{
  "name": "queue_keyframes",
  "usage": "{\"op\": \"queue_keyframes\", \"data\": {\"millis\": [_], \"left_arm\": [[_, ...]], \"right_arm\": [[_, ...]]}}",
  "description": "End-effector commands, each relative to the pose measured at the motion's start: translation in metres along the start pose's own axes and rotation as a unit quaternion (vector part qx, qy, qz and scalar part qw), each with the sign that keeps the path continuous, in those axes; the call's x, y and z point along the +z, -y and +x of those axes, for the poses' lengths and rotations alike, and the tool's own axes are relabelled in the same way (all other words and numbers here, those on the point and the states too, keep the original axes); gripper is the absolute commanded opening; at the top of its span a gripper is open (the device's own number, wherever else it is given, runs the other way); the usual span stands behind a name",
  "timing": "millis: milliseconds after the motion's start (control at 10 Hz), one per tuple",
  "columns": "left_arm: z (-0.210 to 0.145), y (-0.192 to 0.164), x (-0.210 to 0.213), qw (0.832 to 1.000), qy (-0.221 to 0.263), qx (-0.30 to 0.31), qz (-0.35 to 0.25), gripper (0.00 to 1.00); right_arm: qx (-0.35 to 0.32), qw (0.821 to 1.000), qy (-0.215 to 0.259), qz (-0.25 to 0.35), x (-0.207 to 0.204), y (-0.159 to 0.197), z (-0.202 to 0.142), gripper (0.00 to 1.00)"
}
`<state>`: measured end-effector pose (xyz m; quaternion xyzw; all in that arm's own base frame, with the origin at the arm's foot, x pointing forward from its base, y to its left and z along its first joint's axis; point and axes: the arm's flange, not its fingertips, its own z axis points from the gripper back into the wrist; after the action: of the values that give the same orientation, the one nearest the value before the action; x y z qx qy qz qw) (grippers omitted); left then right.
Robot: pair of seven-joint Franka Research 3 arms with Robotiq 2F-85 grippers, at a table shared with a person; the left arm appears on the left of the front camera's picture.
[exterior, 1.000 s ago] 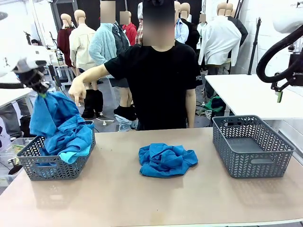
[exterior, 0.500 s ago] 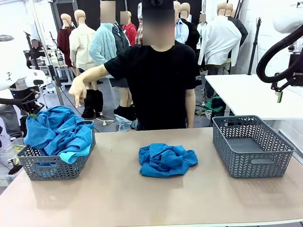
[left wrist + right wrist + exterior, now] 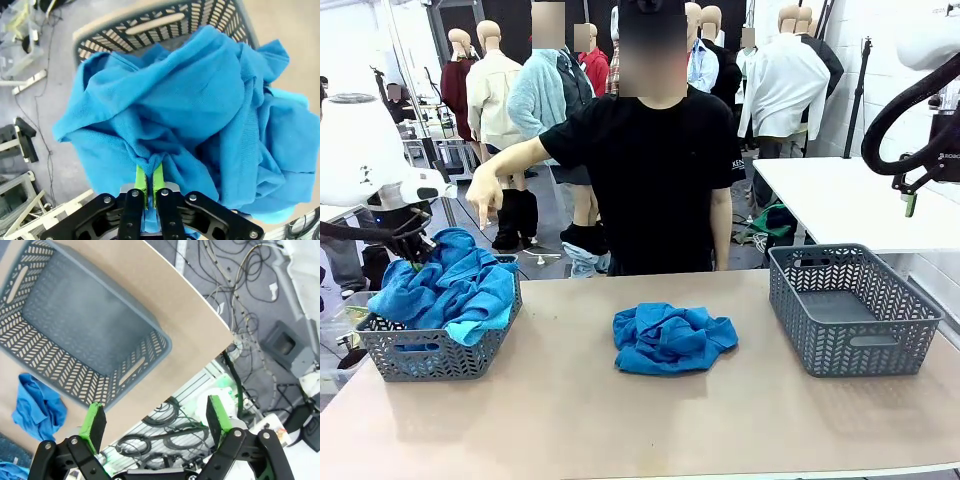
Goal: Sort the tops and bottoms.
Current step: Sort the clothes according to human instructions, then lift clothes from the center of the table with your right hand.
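— So what is the left gripper (image 3: pixel 149 172) doing?

— It is pinching a fold of the blue top (image 3: pixel 200 100), its green pads pressed together with cloth between them. The top is lying heaped in the left basket (image 3: pixel 430 355), bulging above the rim and spilling over the wall nearest the middle of the table (image 3: pixel 620 430).

— And the right gripper (image 3: pixel 157 420)?

— It is hanging with its jaws spread wide and nothing between them, high over the table's edge beside the right basket (image 3: pixel 85 325).

— Is anything lying between the two baskets?

— Yes, a crumpled blue garment (image 3: pixel 672 338) is resting on the table, well apart from both. Bunched up like that, it is not showing whether it is a top or a bottom.

— What is the person doing?

— Standing at the far side and stretching one arm out, with the hand (image 3: pixel 483 193) pointing a finger down above the left basket.
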<state>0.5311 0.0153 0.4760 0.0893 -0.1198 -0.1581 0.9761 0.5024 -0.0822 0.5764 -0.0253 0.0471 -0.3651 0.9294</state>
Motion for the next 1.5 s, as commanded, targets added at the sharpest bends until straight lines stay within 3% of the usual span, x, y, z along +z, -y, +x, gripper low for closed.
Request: {"op": "queue_keyframes", "data": {"millis": [0, 100, 200, 600, 700, 1400], "left_arm": [[-0.006, -0.002, -0.003, 1.000, -0.019, -0.001, -0.016, 0.00], [-0.009, 0.000, 0.003, 1.000, -0.013, -0.004, -0.016, 0.00], [-0.011, 0.002, 0.011, 1.000, -0.001, -0.007, -0.010, 0.11], [-0.017, 0.005, 0.033, 1.000, 0.014, -0.013, -0.001, 0.91], [-0.017, 0.003, 0.040, 1.000, 0.022, -0.010, 0.002, 1.00], [-0.021, 0.002, 0.070, 0.998, 0.055, -0.015, -0.013, 1.00]], "right_arm": [[0.002, 1.000, 0.003, -0.008, 0.002, 0.001, 0.001, 1.00], [0.002, 1.000, 0.003, -0.008, 0.002, 0.001, 0.001, 1.00], [0.002, 1.000, 0.003, -0.008, 0.002, 0.001, 0.001, 1.00], [0.002, 1.000, 0.003, -0.008, 0.002, 0.001, 0.001, 1.00], [0.002, 1.000, 0.003, -0.008, 0.002, 0.001, 0.001, 1.00], [0.002, 1.000, 0.003, -0.008, 0.002, 0.001, 0.001, 1.00]]}}
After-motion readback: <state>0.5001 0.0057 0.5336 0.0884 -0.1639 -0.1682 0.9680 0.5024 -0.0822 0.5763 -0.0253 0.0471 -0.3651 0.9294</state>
